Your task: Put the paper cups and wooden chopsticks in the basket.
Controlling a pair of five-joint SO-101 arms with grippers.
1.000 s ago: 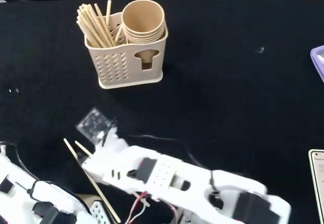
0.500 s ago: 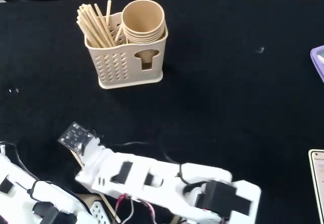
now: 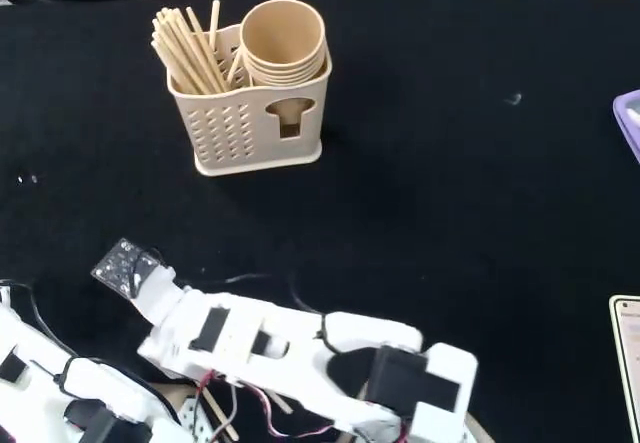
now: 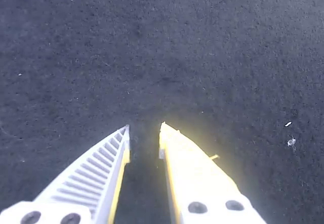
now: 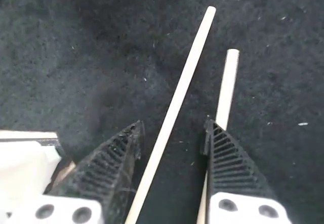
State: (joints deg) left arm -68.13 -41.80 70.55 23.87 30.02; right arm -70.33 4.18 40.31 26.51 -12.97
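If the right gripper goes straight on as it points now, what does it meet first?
The right gripper would probably meet the chopstick between its open fingers first, then the black table; depth is unclear.

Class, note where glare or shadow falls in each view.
Left wrist view: glare washes one finger of the left gripper, shadow on the cloth ahead. Right wrist view: the chopsticks are brightly lit, a shadow beside the right gripper. High view: basket evenly lit.
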